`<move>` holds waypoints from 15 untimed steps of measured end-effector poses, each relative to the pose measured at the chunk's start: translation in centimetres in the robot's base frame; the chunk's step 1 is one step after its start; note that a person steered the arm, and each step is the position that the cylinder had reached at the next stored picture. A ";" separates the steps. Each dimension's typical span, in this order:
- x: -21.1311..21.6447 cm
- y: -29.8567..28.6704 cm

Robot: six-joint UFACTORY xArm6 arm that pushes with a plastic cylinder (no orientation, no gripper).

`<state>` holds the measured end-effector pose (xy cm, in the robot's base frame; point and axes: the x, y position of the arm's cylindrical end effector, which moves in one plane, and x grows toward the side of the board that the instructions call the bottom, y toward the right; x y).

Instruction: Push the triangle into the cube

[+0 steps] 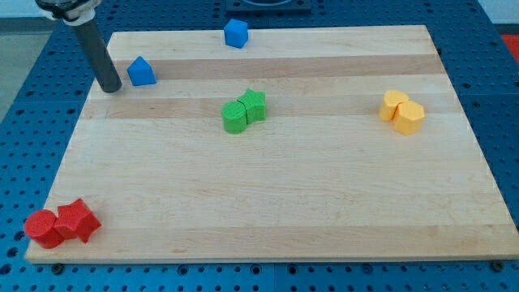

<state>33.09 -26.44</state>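
A blue triangle block (141, 71) lies near the board's top left. A blue cube (236, 32) sits at the top edge, to the triangle's upper right and well apart from it. My tip (109, 88) rests on the board just left of the triangle and slightly below it, with a small gap between them. The dark rod rises from the tip toward the view's top left.
Two green blocks (244, 111) touch each other near the board's middle. Two yellow blocks (403, 112) sit together at the right. Two red blocks (62, 224) sit at the bottom left corner. The wooden board (276, 195) lies on a blue perforated table.
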 end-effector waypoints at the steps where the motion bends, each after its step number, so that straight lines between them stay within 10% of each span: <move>1: -4.5 1.7; 5: -4.0 -2.9; 9: -2.7 13.8; 15: -1.7 15.0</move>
<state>31.35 -11.41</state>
